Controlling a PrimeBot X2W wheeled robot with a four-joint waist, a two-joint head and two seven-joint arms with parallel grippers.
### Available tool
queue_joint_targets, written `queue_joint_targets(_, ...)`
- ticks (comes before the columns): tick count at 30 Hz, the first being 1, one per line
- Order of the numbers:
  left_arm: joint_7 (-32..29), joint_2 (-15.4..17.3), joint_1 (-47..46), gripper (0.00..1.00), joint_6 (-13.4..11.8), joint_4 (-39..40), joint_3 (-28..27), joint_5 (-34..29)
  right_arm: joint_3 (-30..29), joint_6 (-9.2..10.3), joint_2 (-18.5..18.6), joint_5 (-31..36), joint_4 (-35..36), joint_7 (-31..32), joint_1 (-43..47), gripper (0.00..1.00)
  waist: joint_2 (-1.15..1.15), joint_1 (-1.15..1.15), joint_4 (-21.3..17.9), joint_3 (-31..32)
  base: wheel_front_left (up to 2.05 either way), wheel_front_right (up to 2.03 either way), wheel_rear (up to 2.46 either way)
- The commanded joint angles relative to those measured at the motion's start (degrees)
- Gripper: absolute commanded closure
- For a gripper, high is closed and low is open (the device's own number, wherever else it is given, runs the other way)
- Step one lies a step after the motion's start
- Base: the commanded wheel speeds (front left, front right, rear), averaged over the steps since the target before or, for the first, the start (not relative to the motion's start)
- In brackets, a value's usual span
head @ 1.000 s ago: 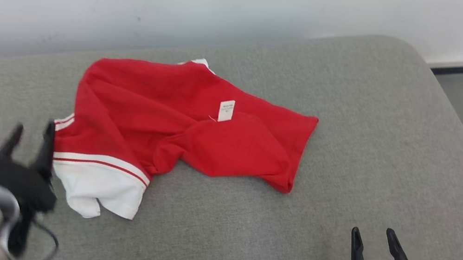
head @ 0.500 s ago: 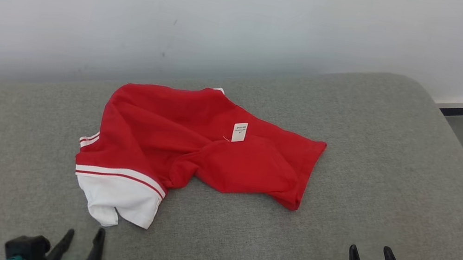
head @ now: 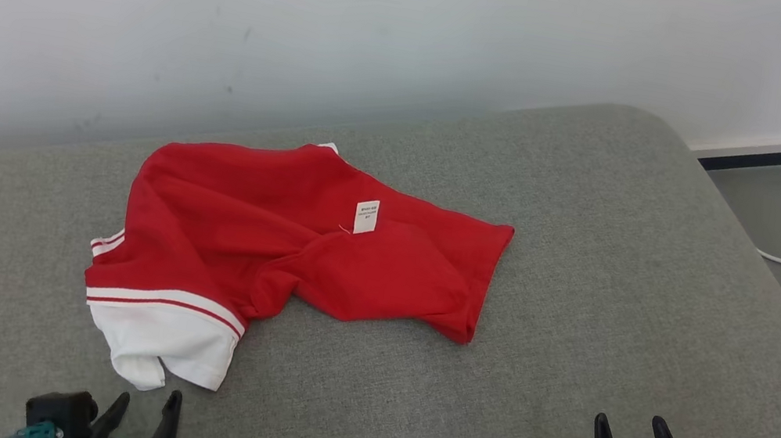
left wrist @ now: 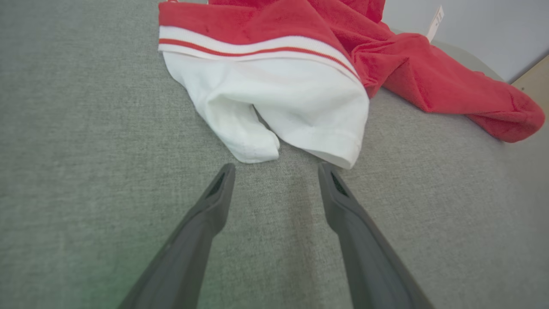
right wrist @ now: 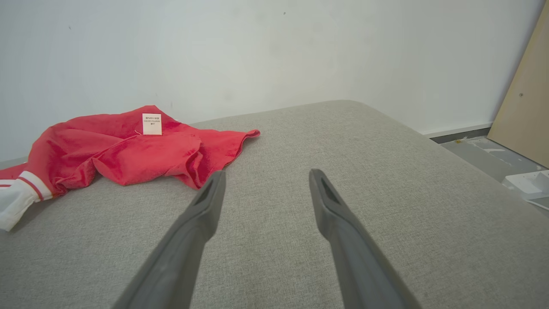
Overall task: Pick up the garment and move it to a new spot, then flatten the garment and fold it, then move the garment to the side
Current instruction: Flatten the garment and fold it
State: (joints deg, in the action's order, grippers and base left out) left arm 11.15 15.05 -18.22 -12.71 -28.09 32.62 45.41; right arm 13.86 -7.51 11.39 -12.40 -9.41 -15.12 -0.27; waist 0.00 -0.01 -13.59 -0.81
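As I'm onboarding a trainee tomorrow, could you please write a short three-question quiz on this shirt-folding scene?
1. True or false: the left pincer is shut on the red shirt.
2. The white label lies on: A) the red cloth; B) the bare cushion; C) the floor.
3. Which pincer has its tips nearer the shirt's white trim?

Key
1. False: it is open and holds nothing.
2. A.
3. The left. The right pincer, also open, is farther off.
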Motion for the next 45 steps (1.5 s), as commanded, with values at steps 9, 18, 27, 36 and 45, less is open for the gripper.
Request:
queue_joint_targets(9,0.4,-0.78,-5.69,0.0,1.49,-8.12,-0.81,0.54,0.19,0.03,0.33,-0.54,0.45,-0.06,-1.34,0.0,0.0,0.01,-0.98,-2.04,0.0,0.0,0.0)
queue_joint_targets(18,0.16,-1.58,-7.46,1.0,2.91,-14.13,0.32,0.04,0.06,0.03,0.59,-0.67,0.49,-0.06,-1.67,0.0,0.0,0.01,-1.63,-2.77,0.0,0.0,0.0)
queue_joint_targets(27,-0.47,3.03,-3.25,1.0,2.37,-9.51,2.66,-2.36,-1.15,0.03,0.41,-0.45,0.87,-0.06,-0.31,0.0,0.0,0.01,0.46,-2.21,0.0,0.0,0.0)
queue_joint_targets(36,-4.74,10.8,1.49,1.0,1.39,3.28,4.77,-4.19,-1.14,0.03,0.49,-0.32,0.84,-0.06,-0.32,0.0,0.0,0.01,4.19,-1.97,0.0,0.0,0.0)
queue_joint_targets(45,-8.39,16.51,5.68,1.0,0.39,15.86,4.75,-3.68,-1.08,0.03,0.8,-0.4,0.58,-0.06,-0.39,0.0,0.0,0.01,6.0,-1.92,0.0,0.0,0.0)
